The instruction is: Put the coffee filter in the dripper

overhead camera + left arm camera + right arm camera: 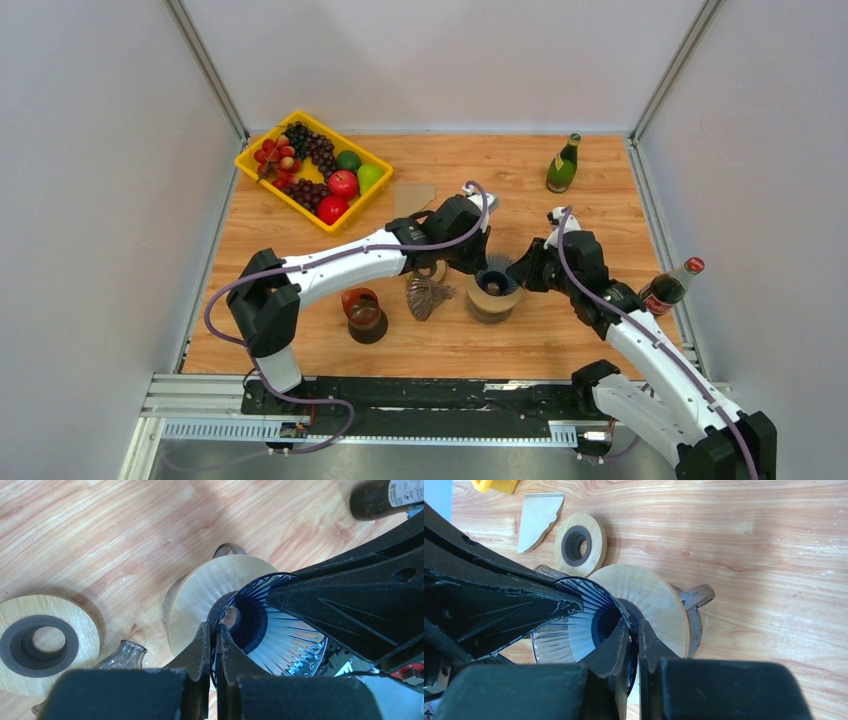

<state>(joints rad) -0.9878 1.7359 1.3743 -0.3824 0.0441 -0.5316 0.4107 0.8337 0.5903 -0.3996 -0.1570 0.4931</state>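
left gripper (212, 632): fingers pressed almost together, pinching the thin rim of the dripper (272, 630); the blue glass edge runs between the pads.
right gripper (634, 630): same closure, clamped on the rim at the opposite side; each wrist view shows the other arm's black housing across the cone.
dripper: blue-ribbed glass cone seated in a wooden collar (651, 600), mid-table between the two arms. A glass handle shows behind the collar. Whether it rests on its base or is raised, cannot tell.
dripper interior: ribs and centre hole bare in both wrist views; no paper inside.
wooden ring (579, 545): second disc with a grey insert, lying on the table (774, 545) just past the dripper, with a clear ribbed glass piece beside it.
coffee filter (540, 514): tan folded wedge, flat on the table beyond the wooden ring, near the corner of the yellow tray (494, 485). Well apart from the dripper; neither gripper touches it.
done: dripper gripped from both sides; nothing more.
left to do (judgement): the whole placement. One gripper must release the rim, fetch the filter and seat it in the cone while the other steadies the dripper.
risk (judgement): paper lying flat on wood gives little edge to pinch.
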